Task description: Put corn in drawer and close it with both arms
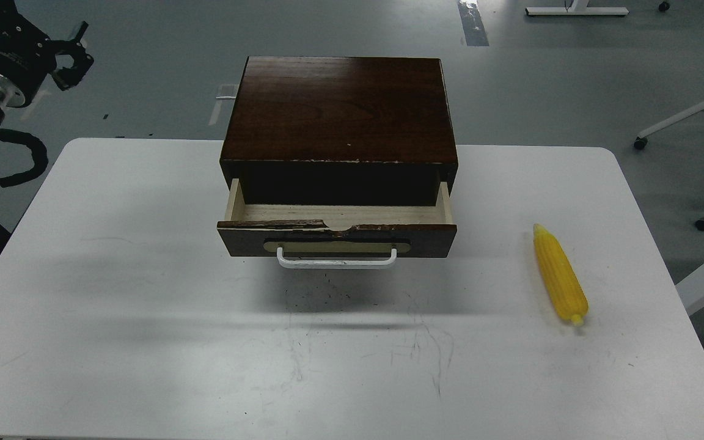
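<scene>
The drawer (337,227) of the dark brown wooden box (340,110) is pulled partly out, and its pale wood inside shows nothing in it. Its white bar handle (337,261) faces me. The yellow corn (560,274) lies on the white table (144,275) to the right of the drawer, pointed end away from me. My left gripper (78,47) hangs off the table's far left corner, above the floor, with its fingers apart and nothing in it. My right arm is out of view.
Black cable loops (16,159) of the left arm hang beside the table's left edge. White chair legs and casters (703,223) stand on the floor to the right of the table.
</scene>
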